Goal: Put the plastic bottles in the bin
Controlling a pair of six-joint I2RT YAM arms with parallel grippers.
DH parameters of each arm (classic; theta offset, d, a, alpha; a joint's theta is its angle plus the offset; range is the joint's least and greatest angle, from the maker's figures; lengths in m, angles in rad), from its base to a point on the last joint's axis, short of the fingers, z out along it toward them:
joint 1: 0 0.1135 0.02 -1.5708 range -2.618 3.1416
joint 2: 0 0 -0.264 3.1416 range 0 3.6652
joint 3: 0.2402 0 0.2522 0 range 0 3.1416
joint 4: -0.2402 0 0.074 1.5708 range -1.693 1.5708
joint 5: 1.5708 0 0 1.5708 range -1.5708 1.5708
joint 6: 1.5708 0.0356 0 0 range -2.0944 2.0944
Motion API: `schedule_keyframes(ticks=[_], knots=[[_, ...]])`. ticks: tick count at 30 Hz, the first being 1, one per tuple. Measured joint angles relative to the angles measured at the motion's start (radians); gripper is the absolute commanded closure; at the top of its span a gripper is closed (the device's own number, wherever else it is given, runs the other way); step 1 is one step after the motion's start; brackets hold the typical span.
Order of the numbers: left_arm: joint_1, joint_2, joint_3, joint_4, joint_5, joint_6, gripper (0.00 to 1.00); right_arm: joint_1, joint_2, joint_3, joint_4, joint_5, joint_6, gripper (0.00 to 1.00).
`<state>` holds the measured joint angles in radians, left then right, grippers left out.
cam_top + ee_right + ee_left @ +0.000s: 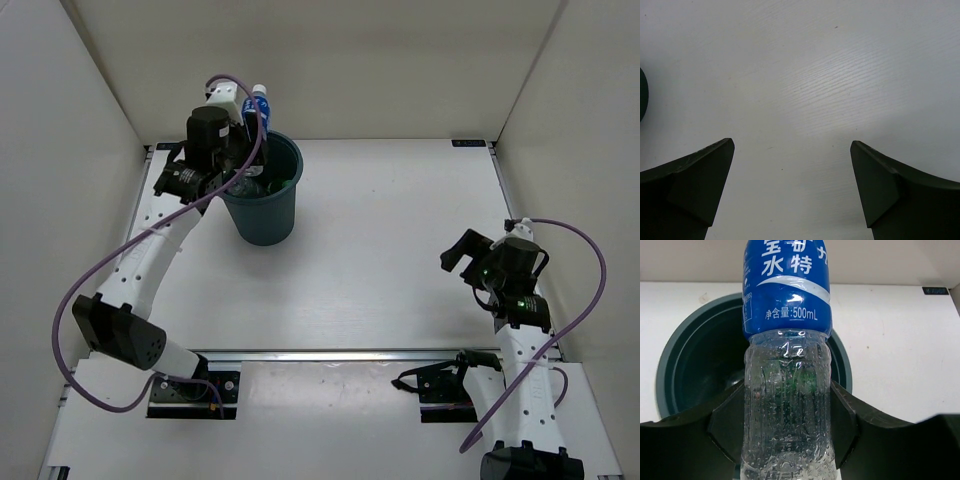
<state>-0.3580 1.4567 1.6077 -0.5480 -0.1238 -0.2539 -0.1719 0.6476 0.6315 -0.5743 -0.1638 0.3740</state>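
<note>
The dark teal bin stands at the back left of the table. My left gripper is shut on a clear bottle with a blue label and holds it above the bin. In the left wrist view the bottle fills the centre between both fingers, with the bin's mouth below it. Green shows through the bottle from inside the bin. Other bottles lie inside the bin, hard to tell apart. My right gripper is open and empty over bare table at the right.
White walls enclose the table on the left, back and right. A dark tab sits at the back right edge of the table. The bin's edge shows at the left of the right wrist view.
</note>
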Motion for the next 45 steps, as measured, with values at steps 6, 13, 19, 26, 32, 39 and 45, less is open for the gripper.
schedule_keyframes(ticks=[6, 13, 19, 26, 32, 39, 45], knots=[[-0.019, 0.087, -0.024, 0.098, 0.009, -0.002, 0.4, 0.001, -0.008, -0.009, 0.002, 0.002, 0.0, 0.01], [-0.032, 0.184, -0.03, 0.123, -0.004, -0.005, 0.14, 0.0, -0.008, -0.016, 0.013, -0.003, 0.001, 0.01], [-0.034, 0.181, -0.03, 0.124, -0.045, -0.002, 0.02, 0.007, -0.007, -0.024, 0.015, -0.002, 0.006, 0.01], [-0.043, 0.116, -0.031, 0.106, -0.091, -0.008, 0.02, 0.007, -0.005, -0.024, 0.014, 0.002, 0.008, 0.01], [-0.008, -0.089, -0.114, 0.013, -0.129, -0.102, 0.01, 0.008, 0.068, -0.002, -0.059, 0.039, -0.01, 0.01], [0.104, -0.5, -0.399, -0.271, -0.275, -0.257, 0.02, 0.016, 0.157, 0.019, -0.13, 0.05, -0.034, 0.01], [0.123, -0.658, -0.581, -0.5, -0.333, -0.359, 0.01, -0.019, 0.161, 0.045, -0.144, 0.039, -0.063, 0.01]])
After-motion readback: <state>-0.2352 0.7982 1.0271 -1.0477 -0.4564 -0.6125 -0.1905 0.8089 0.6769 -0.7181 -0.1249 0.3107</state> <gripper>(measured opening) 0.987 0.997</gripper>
